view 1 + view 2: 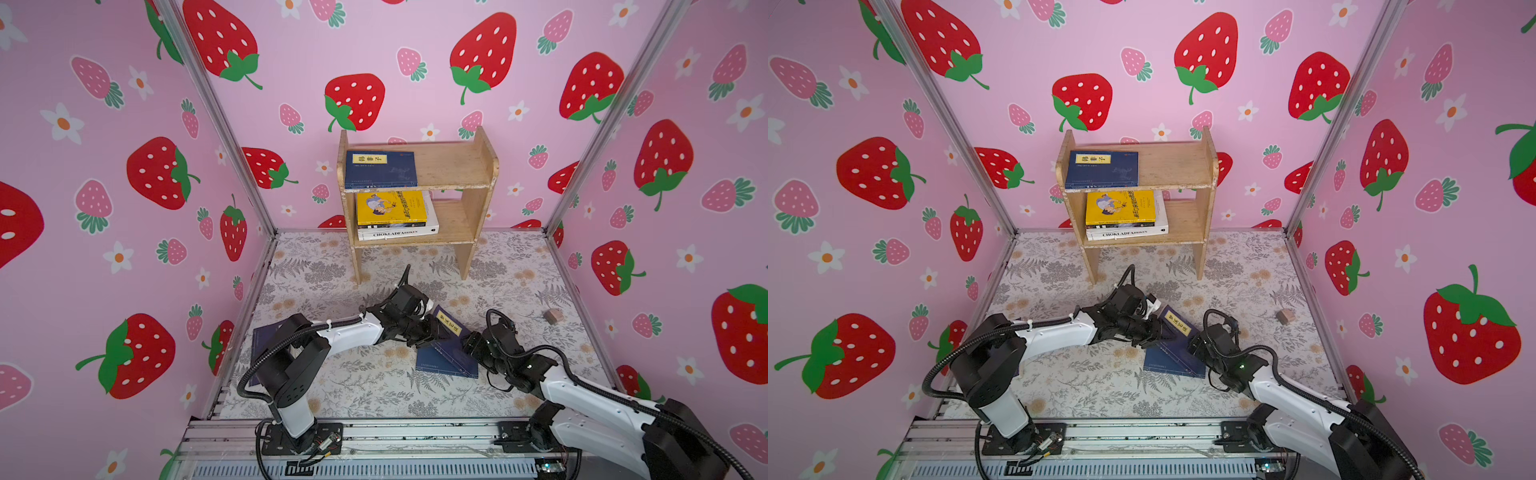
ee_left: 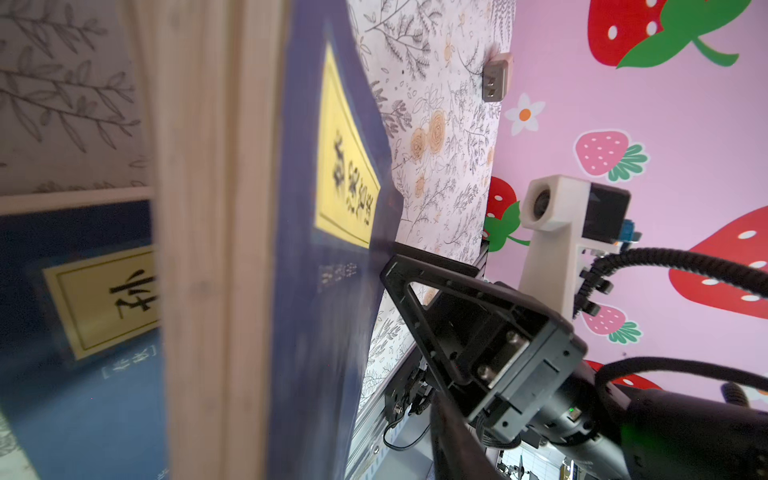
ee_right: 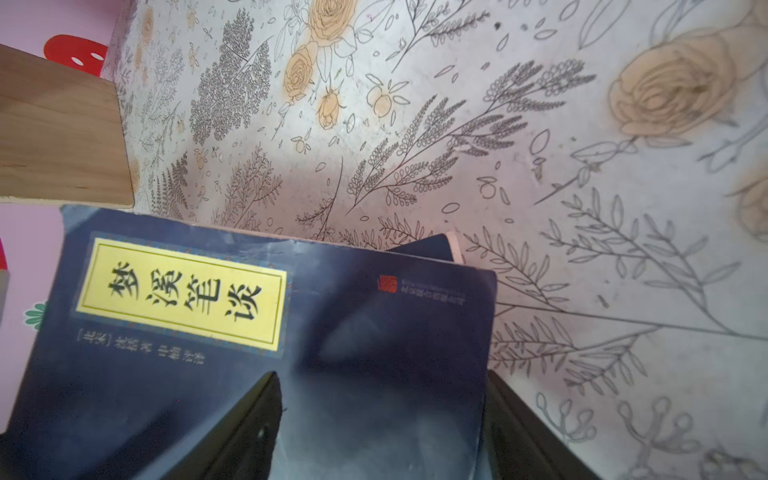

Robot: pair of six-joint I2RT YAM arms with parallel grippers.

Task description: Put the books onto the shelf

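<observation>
As both top views show, the shelf stands at the rear of the table. A shelved navy book lies flat on its upper tier, and a yellow book is stacked above the white Chokladfabriken volume on its lower tier. Near the table centre, a tilted navy book is propped over a flat navy book; the left gripper meets its left edge and the right gripper its right side. A third loose navy book lies partly under the left arm, and a small wooden block sits well apart to the right. The left wrist view is filled by the tilted navy book's page edge and cover. Only one of the left gripper's own fingers is in view, so it cannot be told whether they clamp the book. That view also shows the right gripper's fingers spread, tips touching the cover. The right wrist view shows one finger over the cover and its mate past the book's edge: jaws apart, no clamp.
</observation>
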